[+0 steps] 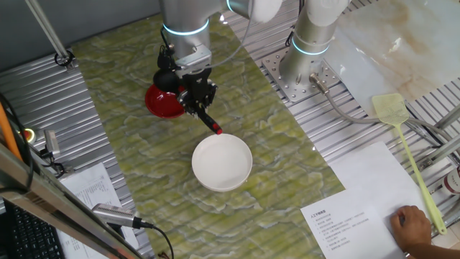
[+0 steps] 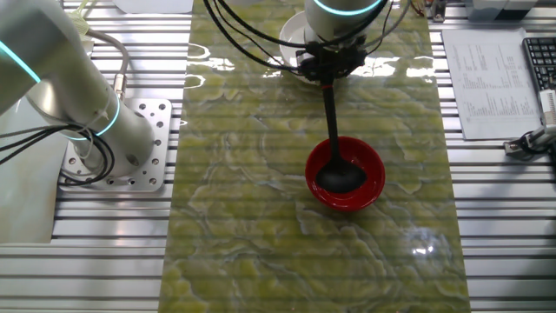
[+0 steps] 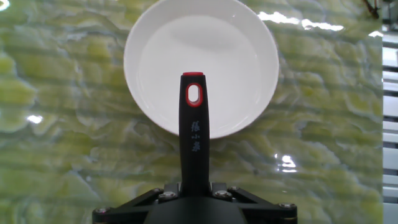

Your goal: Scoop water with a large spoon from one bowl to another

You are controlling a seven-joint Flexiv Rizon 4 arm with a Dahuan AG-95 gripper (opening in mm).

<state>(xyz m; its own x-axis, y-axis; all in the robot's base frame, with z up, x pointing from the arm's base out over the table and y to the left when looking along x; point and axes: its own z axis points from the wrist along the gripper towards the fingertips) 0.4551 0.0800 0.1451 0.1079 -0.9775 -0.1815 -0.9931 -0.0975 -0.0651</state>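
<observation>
Yellow-green fly swatter (image 1: 402,137) lies on the slatted metal at the right, printed sheet (image 1: 363,216) near it with a person's hand (image 1: 413,226) resting at its edge, green marbled mat (image 1: 144,165) covering the middle

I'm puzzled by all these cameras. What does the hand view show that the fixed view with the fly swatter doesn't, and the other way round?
Only the hand view shows the hole in the ladle handle's red-tipped end and the writing on it. Of the two, only that fixed view shows the red bowl, the fly swatter, a person's hand and the robot arm. Both show the white bowl and the green mat.
</observation>
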